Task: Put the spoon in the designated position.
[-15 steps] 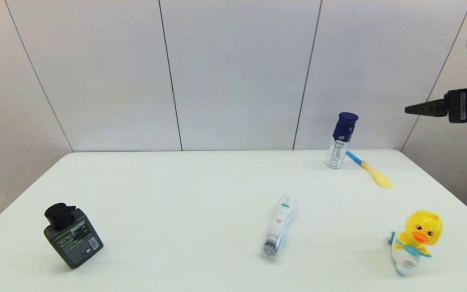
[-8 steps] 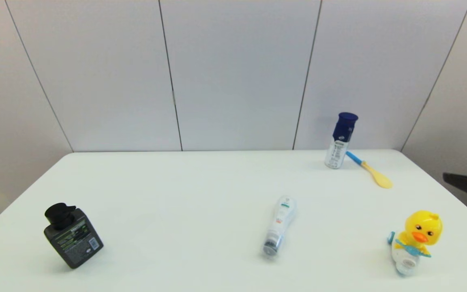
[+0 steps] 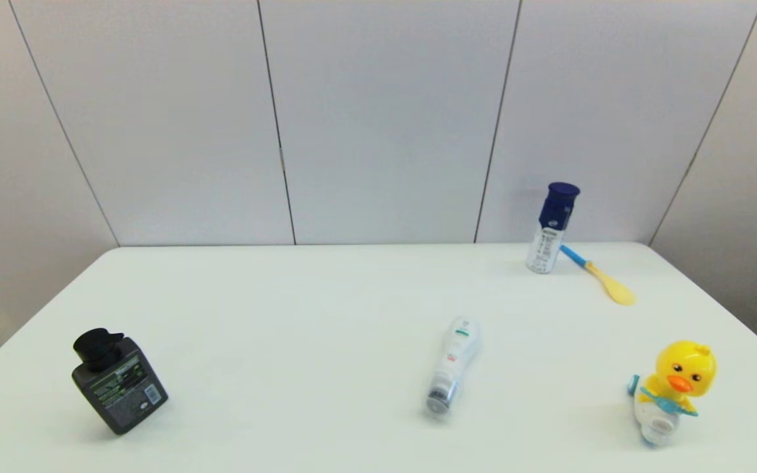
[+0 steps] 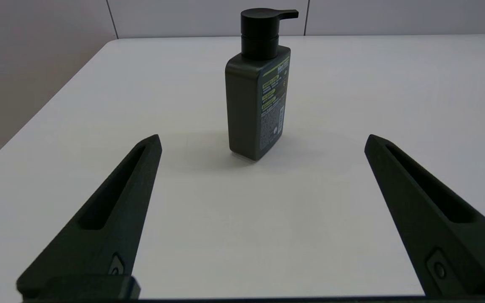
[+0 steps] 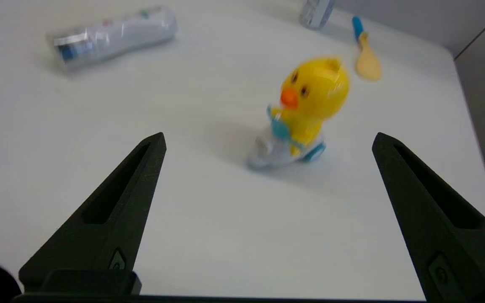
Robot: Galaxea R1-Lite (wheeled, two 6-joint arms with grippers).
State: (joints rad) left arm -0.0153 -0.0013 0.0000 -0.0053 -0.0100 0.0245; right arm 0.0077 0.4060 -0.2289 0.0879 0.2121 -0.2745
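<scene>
Black metal has gone from the head view: a second ago the right arm reached in high at the right edge, and now neither arm shows there, while every object on the white table (image 3: 299,315) lies where it did.

The spoon (image 3: 598,275) rests flat near the far right corner, a smooth plastic piece with a pale yellow oval bowl and a bright blue handle end. That handle end lies against or just short of the foot of an upright clear bottle with a dark blue cap (image 3: 552,226); which of the two is hard to tell. A clear tube-shaped bottle (image 3: 451,366) lies on its side mid-table. A glossy yellow duck toy (image 3: 671,387) with an orange beak stands at the near right, and a boxy matt grey pump bottle (image 3: 115,381) with a black pump head stands at the near left.

The right gripper (image 5: 267,143) hangs over the near table edge facing the duck, its tapered black fingers spread wide and holding nothing. The left gripper (image 4: 261,141) is likewise spread wide and empty, facing the pump bottle.
</scene>
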